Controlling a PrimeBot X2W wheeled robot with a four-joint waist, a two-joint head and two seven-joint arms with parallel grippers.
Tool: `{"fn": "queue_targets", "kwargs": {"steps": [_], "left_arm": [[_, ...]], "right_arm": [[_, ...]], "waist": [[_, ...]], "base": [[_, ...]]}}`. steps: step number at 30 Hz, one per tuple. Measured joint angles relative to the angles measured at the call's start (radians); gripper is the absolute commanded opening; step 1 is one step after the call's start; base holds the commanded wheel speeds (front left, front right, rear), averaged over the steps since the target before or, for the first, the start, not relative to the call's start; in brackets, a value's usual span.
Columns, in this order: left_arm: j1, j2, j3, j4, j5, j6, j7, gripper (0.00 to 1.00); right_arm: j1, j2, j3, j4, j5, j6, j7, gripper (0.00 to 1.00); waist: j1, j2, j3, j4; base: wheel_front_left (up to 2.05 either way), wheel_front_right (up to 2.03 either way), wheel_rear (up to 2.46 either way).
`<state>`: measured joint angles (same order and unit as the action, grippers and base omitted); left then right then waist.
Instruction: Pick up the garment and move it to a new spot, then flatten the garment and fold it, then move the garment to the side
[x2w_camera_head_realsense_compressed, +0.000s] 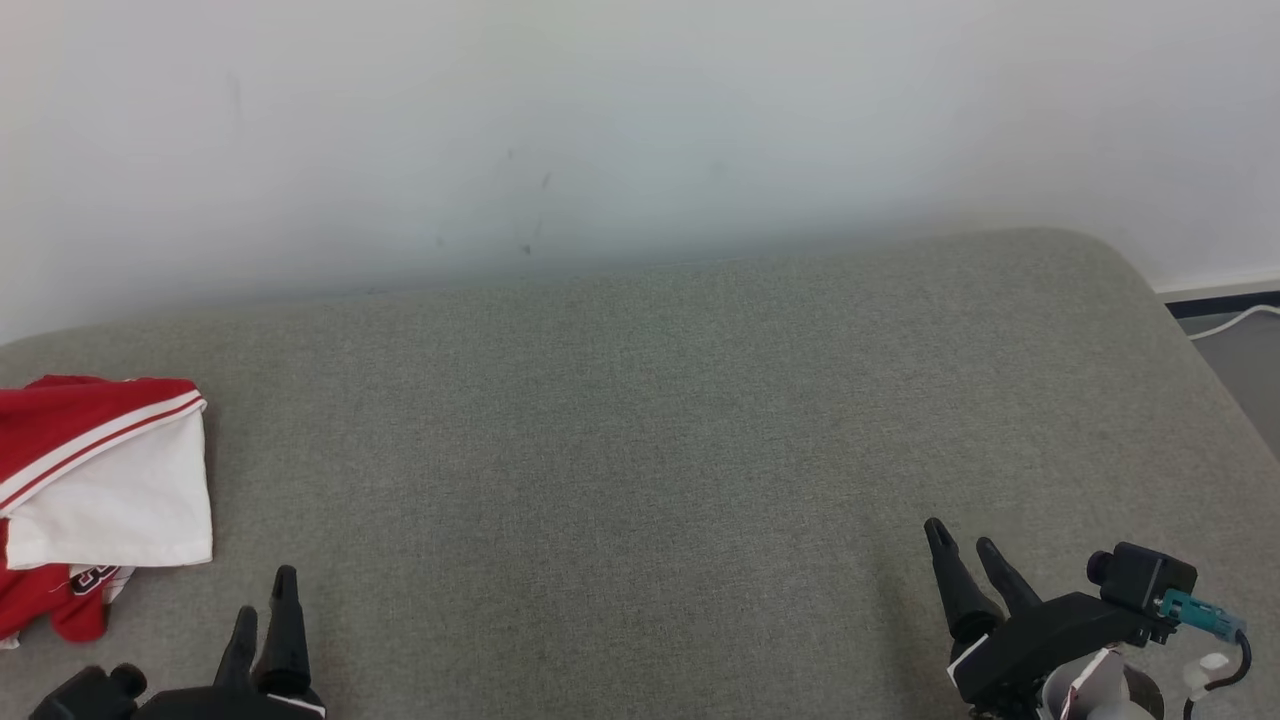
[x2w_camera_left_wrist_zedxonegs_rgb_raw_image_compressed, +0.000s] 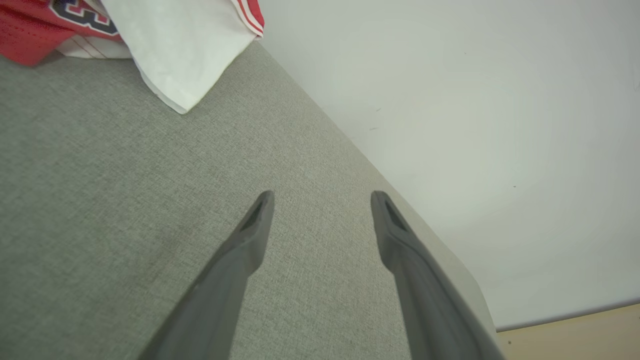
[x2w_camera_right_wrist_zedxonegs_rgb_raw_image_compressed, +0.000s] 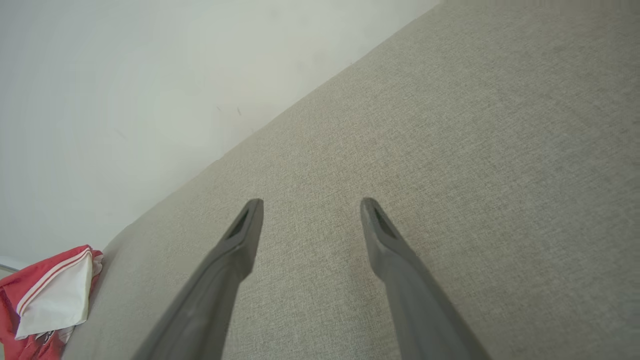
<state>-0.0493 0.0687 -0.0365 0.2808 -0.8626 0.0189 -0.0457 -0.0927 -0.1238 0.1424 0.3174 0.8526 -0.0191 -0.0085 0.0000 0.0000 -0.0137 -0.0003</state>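
- Left gripper (x2w_camera_head_realsense_compressed: 264, 592) sits nearest, at 7 o'clock in the head view, its 2 dark fingers pointing toward 12 o'clock.
- Its jaws stand wide: in the left wrist view the 2 fingers (x2w_camera_left_wrist_zedxonegs_rgb_raw_image_compressed: 240, 255) are well apart, with bare grey cushion (x2w_camera_left_wrist_zedxonegs_rgb_raw_image_compressed: 100, 200) between them.
- Right gripper (x2w_camera_head_realsense_compressed: 960, 533) sits at 5 o'clock in the head view, with its tips leaning toward 11 o'clock. A black camera (x2w_camera_head_realsense_compressed: 1140, 575) with a teal plug (x2w_camera_head_realsense_compressed: 1195, 610) rides on its wrist.
- Its jaws are wide too: the right wrist view shows both prongs spread over plain fabric, gripping nothing.
- Garment (x2w_camera_head_realsense_compressed: 100, 480) lies on the cushion at 9 o'clock in the head view, cut off by the frame edge.
- It is a bundle. A white panel with red-and-white striped trim is folded over the top, and red cloth with dark lettering shows at its 6 o'clock side.
- From the left gripper the garment is at 11 o'clock, near but apart. From the right gripper it is well apart, at 9 o'clock across the cushion.
- In the left wrist view it shows at 11 o'clock, and in the right wrist view at 8 o'clock.
- Pale wall (x2w_camera_head_realsense_compressed: 640, 120) backs the cushion from 10 to 2 o'clock.
- At 3 o'clock, past the cushion's rounded corner, a white cable (x2w_camera_head_realsense_compressed: 1235, 322) lies on the floor (x2w_camera_head_realsense_compressed: 1245, 370).
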Motion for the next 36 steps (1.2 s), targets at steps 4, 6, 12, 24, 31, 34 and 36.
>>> {"fn": "queue_targets", "kwargs": {"steps": [4,6,12,24,31,34,36], "left_arm": [[0.0,-0.001,-0.003,-0.015,0.072,0.009,0.0,1.0],[0.0,-0.001,-0.004,-0.023,0.108,0.017,0.0,1.0],[0.001,-0.001,-0.007,-0.045,0.23,0.027,0.001,1.0],[0.008,-0.001,-0.021,-0.099,0.413,0.061,0.026,1.0],[0.019,0.001,-0.018,-0.136,0.533,0.079,0.046,1.0],[0.02,0.002,-0.01,-0.147,0.574,0.088,0.054,1.0],[0.021,0.002,-0.011,-0.156,0.609,0.092,0.063,1.0]], "right_arm": [[-0.001,-0.006,0.004,-0.011,-0.065,-0.01,0.0,1.0],[-0.001,-0.008,0.005,-0.018,-0.093,-0.017,0.0,1.0],[-0.001,-0.012,0.017,-0.032,-0.192,-0.03,0.0,1.0],[-0.004,-0.021,0.054,-0.071,-0.38,-0.061,0.009,1.0],[-0.004,-0.03,0.058,-0.103,-0.488,-0.079,0.009,1.0],[-0.004,-0.033,0.059,-0.118,-0.532,-0.088,0.009,1.0],[-0.002,-0.035,0.056,-0.128,-0.562,-0.089,0.008,1.0]], "waist": [[0.0002,0.0,-0.002,0.0],[0.0002,0.0001,-0.003,0.0],[0.0002,0.0,-0.006,0.0],[0.0001,0.0001,-0.013,0.006],[0.0,0.0,-0.014,0.007],[0.0,0.0001,-0.015,0.007],[0.0,0.0,-0.014,0.01]], "base": [[0.0,0.0,0.0],[0.0,0.0,0.0],[0.0,0.0,0.0],[0.0,0.0,0.0],[0.0,0.0,0.0],[0.0,0.0,0.0],[0.0,0.0,0.0]]}}
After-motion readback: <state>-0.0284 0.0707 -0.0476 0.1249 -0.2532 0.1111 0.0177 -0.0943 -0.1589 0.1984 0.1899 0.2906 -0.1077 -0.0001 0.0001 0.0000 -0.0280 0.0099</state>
